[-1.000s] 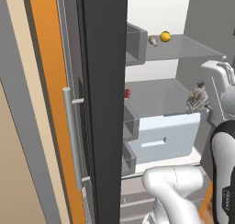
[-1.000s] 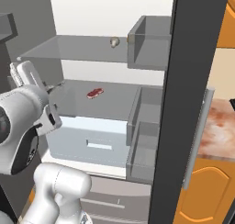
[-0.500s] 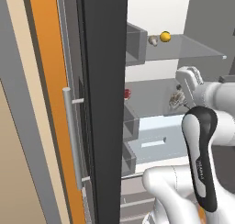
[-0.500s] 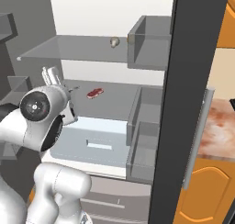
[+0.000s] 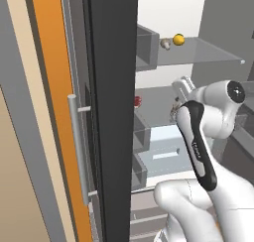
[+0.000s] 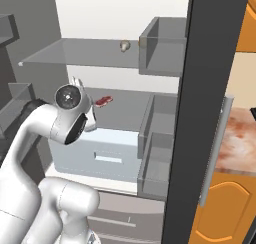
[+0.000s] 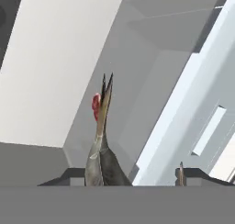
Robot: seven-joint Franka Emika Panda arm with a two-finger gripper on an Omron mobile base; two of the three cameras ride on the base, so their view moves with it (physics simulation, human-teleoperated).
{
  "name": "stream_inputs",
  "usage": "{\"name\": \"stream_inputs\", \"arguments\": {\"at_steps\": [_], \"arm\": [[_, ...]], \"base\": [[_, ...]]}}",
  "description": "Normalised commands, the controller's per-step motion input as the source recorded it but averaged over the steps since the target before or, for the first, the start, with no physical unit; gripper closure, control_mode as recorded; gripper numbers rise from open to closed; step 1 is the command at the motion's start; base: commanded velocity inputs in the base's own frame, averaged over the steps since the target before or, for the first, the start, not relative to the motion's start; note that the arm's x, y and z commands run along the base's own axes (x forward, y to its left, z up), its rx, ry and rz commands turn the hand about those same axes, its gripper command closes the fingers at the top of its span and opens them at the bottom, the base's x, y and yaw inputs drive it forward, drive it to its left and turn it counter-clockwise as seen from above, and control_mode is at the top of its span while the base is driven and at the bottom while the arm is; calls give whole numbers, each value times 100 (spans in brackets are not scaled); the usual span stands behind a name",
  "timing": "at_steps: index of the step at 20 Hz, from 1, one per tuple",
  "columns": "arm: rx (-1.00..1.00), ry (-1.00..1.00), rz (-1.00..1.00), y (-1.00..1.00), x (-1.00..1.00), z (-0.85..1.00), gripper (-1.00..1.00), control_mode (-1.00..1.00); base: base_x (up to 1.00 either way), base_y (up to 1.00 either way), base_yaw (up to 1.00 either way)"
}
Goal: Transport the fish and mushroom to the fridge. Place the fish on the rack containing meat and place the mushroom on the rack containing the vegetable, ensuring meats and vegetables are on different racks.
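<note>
Nearest, at the bottom of the hand view, the two-finger gripper (image 7: 133,175) stood with its dark tips fairly wide apart. The thin silvery-grey fish (image 7: 100,145) rose from beside the left tip, tail pointing up the frame; whether the fingers actually pinched it I could not tell.

Beyond the tail, mid-frame, lay the small dark-red chunk of meat (image 7: 96,105) on the lower glass shelf, above the white drawer (image 6: 95,155). In the right base view the white arm's wrist hung at centre left, near that chunk (image 6: 104,101).

Farther up, at the top of the left base view, the beige-brown mushroom (image 5: 165,43) sat just beside the yellow-orange ball (image 5: 178,39) on the upper translucent glass shelf (image 5: 208,53) of the dark-doored fridge (image 5: 111,112).

My worry was the grip: if only one finger touched the fish, it could slip and drop short of the meat's shelf, or the tail could nudge the chunk.
</note>
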Motion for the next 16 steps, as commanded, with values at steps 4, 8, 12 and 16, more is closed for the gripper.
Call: {"name": "stream_inputs", "arguments": {"at_steps": [4,8,12,16], "arm": [[-2,15,0,-7,74,-46,100,-100],[-2,16,1,-9,82,-52,100,-100],[-1,7,1,-23,74,-51,100,-100],[0,2,1,-35,67,-50,100,-100]], "base": [[0,0,0],[0,0,0],[0,0,0],[0,0,0]]}}
